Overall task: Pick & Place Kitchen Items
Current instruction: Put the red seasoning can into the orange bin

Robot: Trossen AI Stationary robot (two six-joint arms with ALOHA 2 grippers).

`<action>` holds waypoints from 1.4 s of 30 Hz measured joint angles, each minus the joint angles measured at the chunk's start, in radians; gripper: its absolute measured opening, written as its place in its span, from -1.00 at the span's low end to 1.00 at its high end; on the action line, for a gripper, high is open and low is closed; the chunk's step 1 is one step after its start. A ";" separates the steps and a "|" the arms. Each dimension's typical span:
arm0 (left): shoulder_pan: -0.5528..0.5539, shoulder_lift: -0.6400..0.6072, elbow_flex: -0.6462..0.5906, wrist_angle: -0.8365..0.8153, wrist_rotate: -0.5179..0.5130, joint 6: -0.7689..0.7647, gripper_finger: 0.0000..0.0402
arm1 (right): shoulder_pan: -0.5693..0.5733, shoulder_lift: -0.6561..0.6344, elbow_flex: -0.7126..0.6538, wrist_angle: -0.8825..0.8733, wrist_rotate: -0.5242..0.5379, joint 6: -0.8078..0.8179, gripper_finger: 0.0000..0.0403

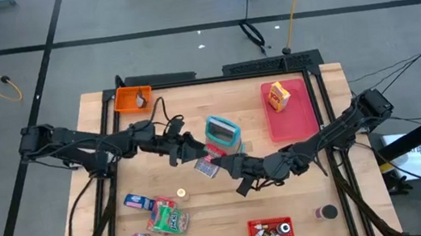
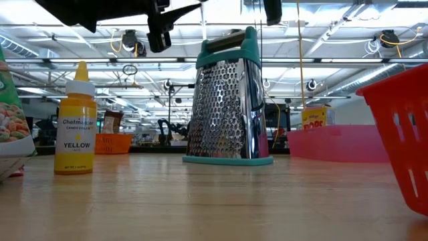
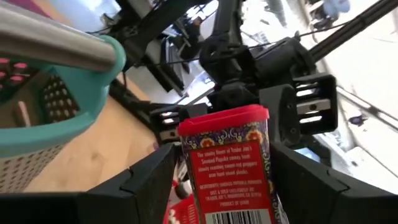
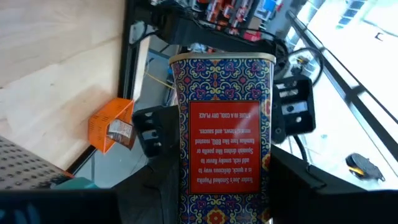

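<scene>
Left claw (image 1: 195, 149): centre of the high view, just left of the tin; fingers (image 3: 146, 180) flank the tin with slight gaps, about to close on it.
Tin (image 1: 208, 165): mid-frame, above the bench (image 1: 206, 208), between both claws, below the grater (image 1: 222, 133).
Right claw (image 1: 229, 164): just right of the tin, clamped on its end.
Handover: left should close on the tin before right lets go and backs straight off.
</scene>
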 joint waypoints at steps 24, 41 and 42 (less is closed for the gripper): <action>-0.022 0.000 -0.005 0.040 0.034 -0.005 -0.09 | -0.045 0.006 0.002 -0.008 -0.022 0.013 -0.16; -0.029 -0.009 -0.005 0.054 -0.012 0.119 -0.09 | -0.048 0.010 0.003 0.011 0.080 0.054 -0.02; -0.029 -0.010 -0.005 0.058 -0.020 0.123 -0.09 | -0.048 0.011 0.003 0.019 0.094 0.062 -0.01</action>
